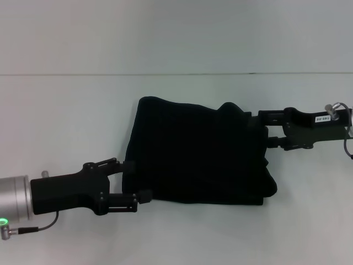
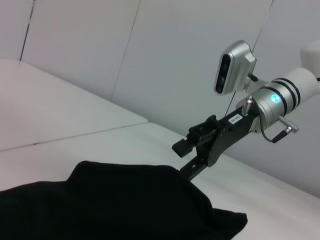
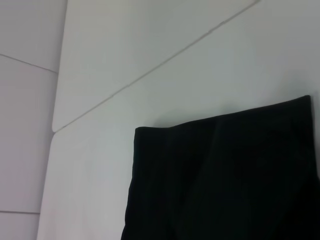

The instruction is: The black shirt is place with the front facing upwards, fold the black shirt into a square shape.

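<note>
The large black cloth shirt (image 1: 198, 152) is lying folded, plain side up, on the white tabletop (image 1: 66, 110), with the left claw (image 1: 135, 181) spreading open at its near-left edge and the right claw (image 1: 259, 130) standing open against its right edge.

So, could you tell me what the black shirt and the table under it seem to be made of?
The black shirt looks like soft matte cloth, probably knit cotton: it slumps into rounded folds, bulges at its edges and gives no shine. The table looks like a hard, smooth white panel, perhaps laminate or painted board: it is flat, evenly pale, with a thin straight seam; which one cannot be told.
</note>
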Controlling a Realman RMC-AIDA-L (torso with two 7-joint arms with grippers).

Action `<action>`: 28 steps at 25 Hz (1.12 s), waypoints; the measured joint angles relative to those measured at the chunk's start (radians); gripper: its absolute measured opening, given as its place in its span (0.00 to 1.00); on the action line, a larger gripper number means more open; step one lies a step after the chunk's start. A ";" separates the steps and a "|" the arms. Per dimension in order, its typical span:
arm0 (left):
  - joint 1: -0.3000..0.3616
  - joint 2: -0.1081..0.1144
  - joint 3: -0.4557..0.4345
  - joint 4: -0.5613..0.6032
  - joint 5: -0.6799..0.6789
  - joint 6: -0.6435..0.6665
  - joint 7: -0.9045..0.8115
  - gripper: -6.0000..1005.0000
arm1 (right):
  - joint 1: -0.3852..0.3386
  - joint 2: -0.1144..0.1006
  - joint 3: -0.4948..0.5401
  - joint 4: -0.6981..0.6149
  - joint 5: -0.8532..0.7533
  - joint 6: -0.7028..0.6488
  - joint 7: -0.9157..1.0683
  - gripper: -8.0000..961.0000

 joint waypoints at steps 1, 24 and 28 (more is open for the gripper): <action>0.000 0.000 0.000 0.000 0.004 -0.001 0.000 0.94 | 0.001 0.002 0.002 0.000 0.001 0.007 0.000 0.98; 0.002 -0.007 -0.005 -0.003 0.006 0.008 0.000 0.95 | 0.021 0.044 -0.005 0.021 0.003 0.105 -0.058 0.85; 0.002 -0.007 -0.005 -0.004 0.004 0.011 0.000 0.95 | 0.021 0.045 -0.005 0.021 0.004 0.118 -0.062 0.76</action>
